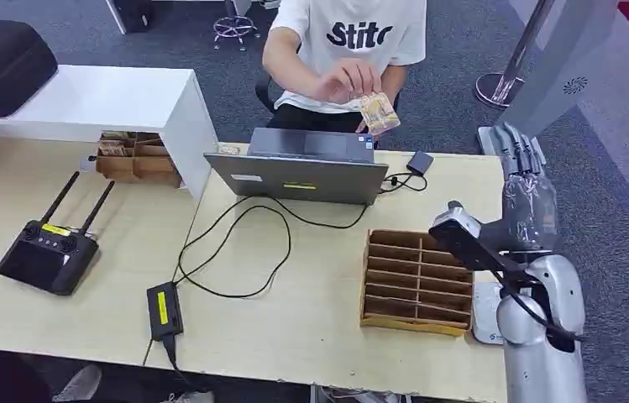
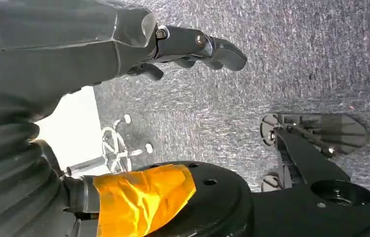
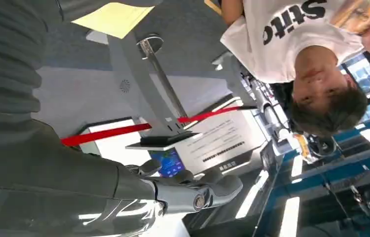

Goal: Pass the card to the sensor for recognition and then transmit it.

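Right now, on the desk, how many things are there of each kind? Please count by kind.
Laptop: 1
Remote controller with antennas: 1
Power adapter: 1
Small black box by the laptop: 1
Slotted cardboard trays: 2
Flat white-grey device: 1
Total: 7

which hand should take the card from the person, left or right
Right, most likely. The right hand is raised beside the table's far right edge, fingers apart and empty, on the same side as the card the person holds above the laptop. The left hand hangs over the carpet.
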{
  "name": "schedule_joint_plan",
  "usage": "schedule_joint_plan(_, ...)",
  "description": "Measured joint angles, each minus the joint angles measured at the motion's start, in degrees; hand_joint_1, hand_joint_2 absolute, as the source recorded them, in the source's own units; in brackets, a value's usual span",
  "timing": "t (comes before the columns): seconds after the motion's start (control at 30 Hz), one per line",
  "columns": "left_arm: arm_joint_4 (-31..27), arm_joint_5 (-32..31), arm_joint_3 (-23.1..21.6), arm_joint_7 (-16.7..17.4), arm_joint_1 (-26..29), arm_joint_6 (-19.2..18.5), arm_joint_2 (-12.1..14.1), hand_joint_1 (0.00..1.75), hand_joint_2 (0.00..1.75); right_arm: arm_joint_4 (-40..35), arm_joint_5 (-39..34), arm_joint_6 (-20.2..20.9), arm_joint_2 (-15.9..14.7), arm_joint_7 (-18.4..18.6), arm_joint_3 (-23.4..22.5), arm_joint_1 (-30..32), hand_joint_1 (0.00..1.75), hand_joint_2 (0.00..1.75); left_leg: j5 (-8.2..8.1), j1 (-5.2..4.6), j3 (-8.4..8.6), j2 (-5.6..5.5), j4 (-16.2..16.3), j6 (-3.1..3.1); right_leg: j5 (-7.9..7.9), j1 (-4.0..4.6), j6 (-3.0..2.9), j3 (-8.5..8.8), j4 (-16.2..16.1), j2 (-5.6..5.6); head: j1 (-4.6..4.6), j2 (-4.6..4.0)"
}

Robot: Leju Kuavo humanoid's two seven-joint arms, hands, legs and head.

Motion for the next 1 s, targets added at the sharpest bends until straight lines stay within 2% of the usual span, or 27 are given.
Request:
schedule_joint_plan(0.23,0.0,-0.5,-1.53,0.18,-0.07,-0.42,0.24,0.0,1.75,8.59,1.07,-0.31,0.0,1.62,-0.5,-6.26,0.0,1.75,0.0,0.0,-0.01,-0.02,0.03,0.0,0.01,-0.01,-0.01,-0.01,0.0,-0.02,0.0,0.0)
schedule_joint_plan(0.53,0.0,-0.66,-2.69,0.83,-0.14,-0.52,0.26,0.0,1.75,14.68,2.82,-0.48,0.15,2.47,-2.65,-11.11,0.0,1.75,0.0,0.0,-0.01,-0.01,0.03,0.0,0.01,0.0,-0.01,-0.02,0.0,0.0,0.02,0.0)
schedule_joint_plan(1.0,0.0,-1.53,-3.63,1.27,-0.45,-0.44,0.31,0.0,1.75,18.16,4.06,-0.13,4.35,2.75,-4.87,-16.1,0.0,1.75,0.01,0.0,-0.01,-0.01,0.03,-0.01,0.02,0.0,-0.01,-0.01,0.05,-0.01,0.02,0.0)
